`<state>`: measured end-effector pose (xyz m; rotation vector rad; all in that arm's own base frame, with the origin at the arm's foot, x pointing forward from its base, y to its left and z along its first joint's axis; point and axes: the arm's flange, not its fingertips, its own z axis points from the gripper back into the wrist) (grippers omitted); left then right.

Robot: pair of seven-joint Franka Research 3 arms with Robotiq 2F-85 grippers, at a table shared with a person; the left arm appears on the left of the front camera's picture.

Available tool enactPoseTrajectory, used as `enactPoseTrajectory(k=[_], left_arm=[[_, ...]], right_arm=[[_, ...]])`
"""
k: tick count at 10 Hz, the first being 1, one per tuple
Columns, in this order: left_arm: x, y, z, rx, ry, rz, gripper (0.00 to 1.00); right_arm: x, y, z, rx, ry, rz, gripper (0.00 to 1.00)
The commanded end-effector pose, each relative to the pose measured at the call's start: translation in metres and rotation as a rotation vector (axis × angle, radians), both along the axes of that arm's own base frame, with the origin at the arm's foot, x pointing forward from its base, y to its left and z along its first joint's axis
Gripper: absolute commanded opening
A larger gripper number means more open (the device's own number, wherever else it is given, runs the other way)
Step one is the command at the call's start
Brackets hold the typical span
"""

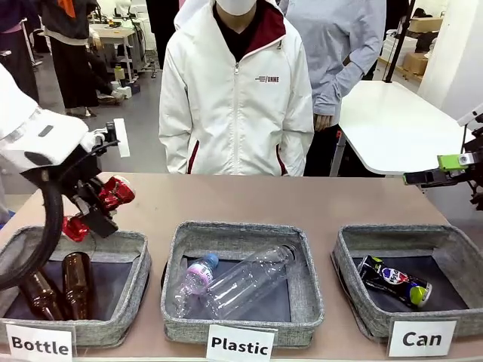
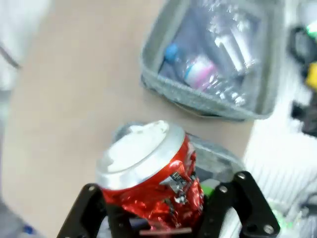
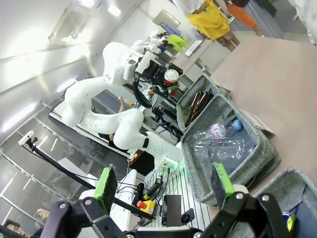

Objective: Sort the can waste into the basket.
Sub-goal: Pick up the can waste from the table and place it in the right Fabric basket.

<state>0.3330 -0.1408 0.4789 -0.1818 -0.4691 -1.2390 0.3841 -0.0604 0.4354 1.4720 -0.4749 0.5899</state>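
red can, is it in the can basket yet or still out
Out. The crushed red can is clamped in the left gripper, held in the air above the Bottle basket, far from the Can basket.

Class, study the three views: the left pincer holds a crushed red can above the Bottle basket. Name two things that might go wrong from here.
1. The left pincer grips the crushed red can on its crumpled side; it might slip into the Bottle basket below.
2. Reaching the Can basket means crossing over the Plastic basket, so an early release would mis-sort. The open right pincer hangs near that route.
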Motion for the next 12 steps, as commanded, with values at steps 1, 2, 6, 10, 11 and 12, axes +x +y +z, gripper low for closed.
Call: enactPoseTrajectory(k=[1,2,6,10,11,12], left_arm=[[0.008,0.002,-0.008,-0.045,-0.179,-0.270,0.00],[0.029,-0.009,0.001,-0.024,-0.101,-0.118,0.00],[0.002,-0.006,0.005,0.020,-0.091,-0.139,0.00],[-0.014,-0.128,0.030,-0.072,-0.308,-0.433,0.00],[-0.009,-0.174,0.033,-0.081,-0.344,-0.465,0.00],[-0.005,-0.215,0.027,-0.079,-0.373,-0.501,0.00]], right_arm=[[-0.002,-0.001,0.000,0.002,-0.021,0.009,1.00],[-0.002,-0.001,0.000,0.002,-0.021,0.009,1.00],[-0.002,-0.001,0.000,0.002,-0.021,0.009,1.00],[-0.053,-0.035,0.061,-0.434,0.141,-0.047,1.00],[-0.075,-0.062,0.076,-0.491,0.125,-0.093,1.00],[-0.094,-0.087,0.084,-0.543,0.116,-0.166,1.00]])
